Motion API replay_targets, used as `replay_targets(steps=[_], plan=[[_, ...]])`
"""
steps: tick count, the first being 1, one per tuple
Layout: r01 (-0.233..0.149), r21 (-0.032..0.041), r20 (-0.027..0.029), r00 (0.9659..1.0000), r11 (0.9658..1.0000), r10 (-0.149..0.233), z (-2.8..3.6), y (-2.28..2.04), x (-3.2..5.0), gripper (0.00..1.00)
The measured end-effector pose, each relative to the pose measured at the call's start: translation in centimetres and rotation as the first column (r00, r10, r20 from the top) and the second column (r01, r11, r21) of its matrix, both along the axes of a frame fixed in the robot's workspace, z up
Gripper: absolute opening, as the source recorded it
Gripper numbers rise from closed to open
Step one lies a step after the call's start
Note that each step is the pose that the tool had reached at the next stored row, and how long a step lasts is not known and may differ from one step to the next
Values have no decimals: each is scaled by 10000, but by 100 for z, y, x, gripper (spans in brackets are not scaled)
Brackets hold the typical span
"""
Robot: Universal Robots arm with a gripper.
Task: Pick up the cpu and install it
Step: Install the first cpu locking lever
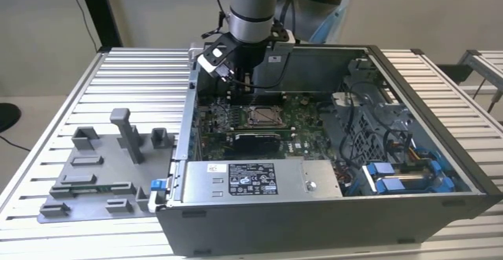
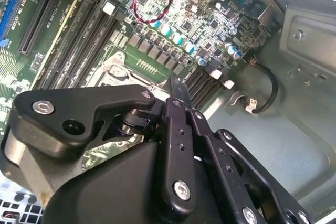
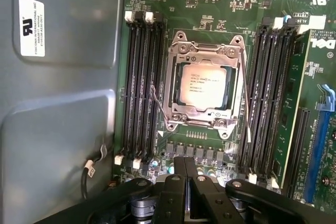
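The cpu (image 3: 203, 85) is a small square chip with a pale silver top. It lies in the metal-framed socket (image 3: 176, 90) of the green board, also seen in the exterior view as the cpu (image 1: 265, 116) inside the open computer case (image 1: 440, 154). My gripper (image 3: 184, 167) hangs above the board just beside the socket, toward the case's far wall. Its two black fingers are pressed together with nothing between them. In the second wrist view the gripper (image 2: 177, 88) tapers to a closed tip over the board. In the exterior view the gripper (image 1: 240, 82) sits below the arm's wrist.
Black memory slots (image 3: 140, 93) flank the socket on both sides. A large silver box with a label (image 1: 251, 180) fills the case's near part, and blue plastic brackets lie at the exterior view's right. A grey fixture plate (image 1: 102, 171) stands on the ribbed table outside the case.
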State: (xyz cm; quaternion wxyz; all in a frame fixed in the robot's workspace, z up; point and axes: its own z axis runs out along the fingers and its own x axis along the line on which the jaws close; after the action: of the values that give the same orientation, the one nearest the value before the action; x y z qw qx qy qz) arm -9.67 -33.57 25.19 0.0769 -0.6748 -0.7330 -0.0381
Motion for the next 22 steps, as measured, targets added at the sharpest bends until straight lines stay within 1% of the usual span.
replay_targets(steps=[1,2,3,4,6,8,10,11,12,13,14,16,19,22], plan=[[-1,27,25,10000,10000,1,-2,0,0,0],[0,75,77,10000,10000,-1,-4,1,0,0],[-1,148,131,9999,9999,-1,-5,1,0,0],[-3,261,175,9998,9997,-2,-4,1,0,0],[-5,559,274,9996,9984,-10,-4,0,0,0],[-13,926,378,9993,9957,-22,-5,-1,0,0],[-20,1294,440,9990,9916,-37,-5,-5,0,0],[-23,1418,461,9989,9899,-43,-7,-11,0,0],[-24,1485,481,9988,9889,-47,-12,-17,0,0],[-27,1533,507,9987,9882,-51,-18,-21,0,0],[-30,1555,532,9986,9878,-54,-27,-22,0,0],[-31,1556,538,9985,9878,-53,-39,-22,0,0],[-30,1559,547,9985,9878,-56,-92,-26,0,0],[-36,1590,579,9983,9873,-57,-139,-26,0,0]])
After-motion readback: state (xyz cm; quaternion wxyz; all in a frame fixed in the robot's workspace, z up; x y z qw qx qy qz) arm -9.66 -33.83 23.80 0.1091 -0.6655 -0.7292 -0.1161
